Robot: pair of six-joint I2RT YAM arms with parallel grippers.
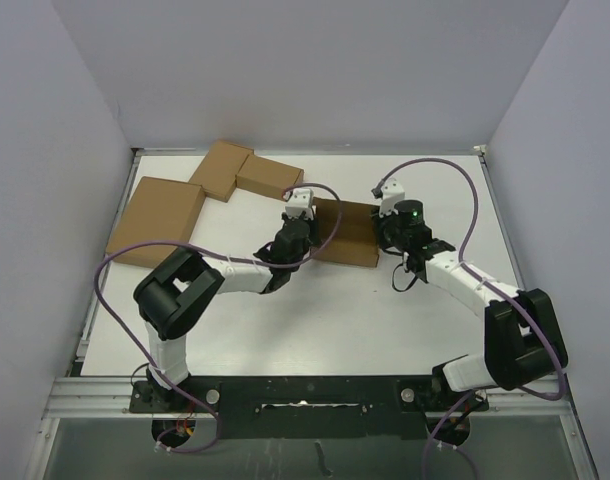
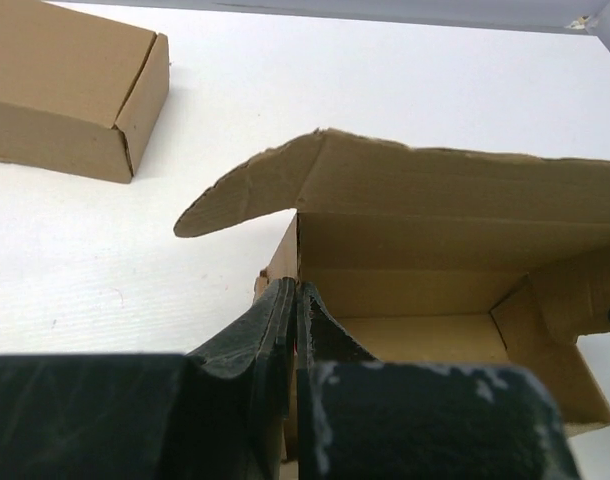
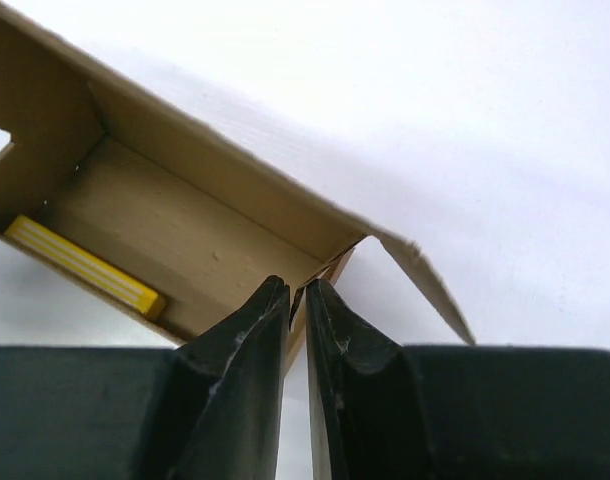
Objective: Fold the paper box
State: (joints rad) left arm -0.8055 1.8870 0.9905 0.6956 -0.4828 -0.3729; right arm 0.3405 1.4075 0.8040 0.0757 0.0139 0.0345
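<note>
The brown paper box (image 1: 347,234) lies open in the middle of the table between both grippers. My left gripper (image 1: 295,222) is shut on its left side wall; in the left wrist view the gripper (image 2: 296,291) pinches that wall, with the open inside of the box (image 2: 425,300) and its raised lid flap (image 2: 385,175) beyond. My right gripper (image 1: 393,228) is part open around the right end wall; in the right wrist view the gripper (image 3: 297,290) straddles the wall edge of the box (image 3: 175,225). A loose side flap (image 3: 425,280) sticks out to the right.
A yellow strip (image 3: 85,265) lies inside the box along its near wall. Two closed brown boxes (image 1: 225,168) (image 1: 270,178) and a larger one (image 1: 160,218) sit at the back left; one shows in the left wrist view (image 2: 75,95). Grey walls surround the table.
</note>
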